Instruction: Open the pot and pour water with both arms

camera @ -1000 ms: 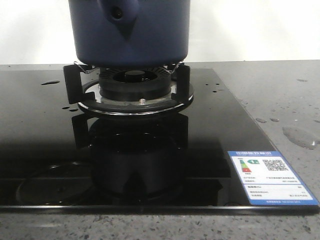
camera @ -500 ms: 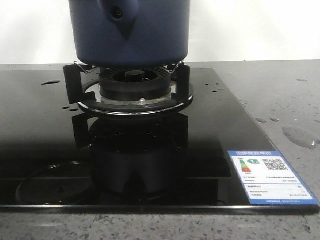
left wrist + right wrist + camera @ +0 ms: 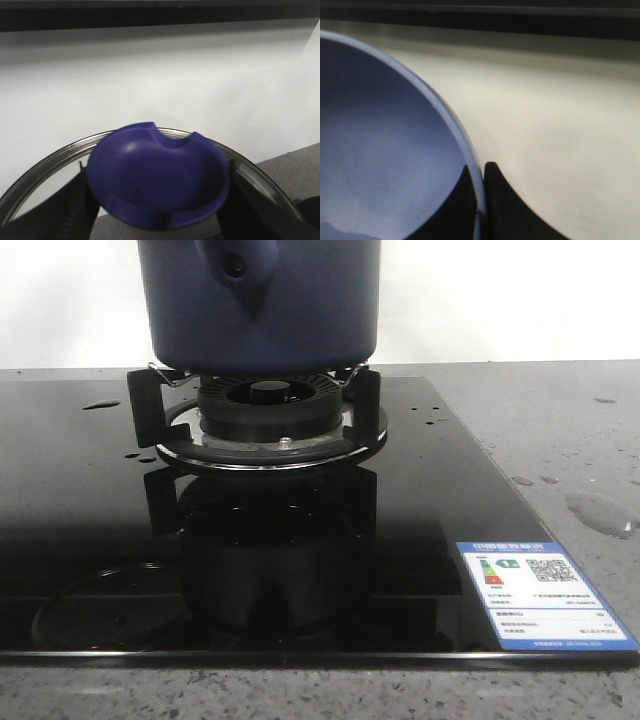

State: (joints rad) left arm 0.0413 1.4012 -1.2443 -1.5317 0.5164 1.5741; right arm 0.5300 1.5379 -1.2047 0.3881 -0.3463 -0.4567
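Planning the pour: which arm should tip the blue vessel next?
Probably the right. The right gripper pinches the blue vessel at its rim, while the left gripper is busy holding the lid by its knob.

This looks like a kitchen — or a pretend one set up for cooking. A shiny black glass stove top (image 3: 90, 490) lies flat in a gray speckled counter (image 3: 570, 430). On it sits a round gas burner (image 3: 265, 405) with black metal arms that hold up a big dark blue pot (image 3: 300, 310). A blue and white sticker (image 3: 540, 595) with a square code is stuck on the glass — the kind new stoves have. Behind everything is a plain white wall (image 3: 500, 300).
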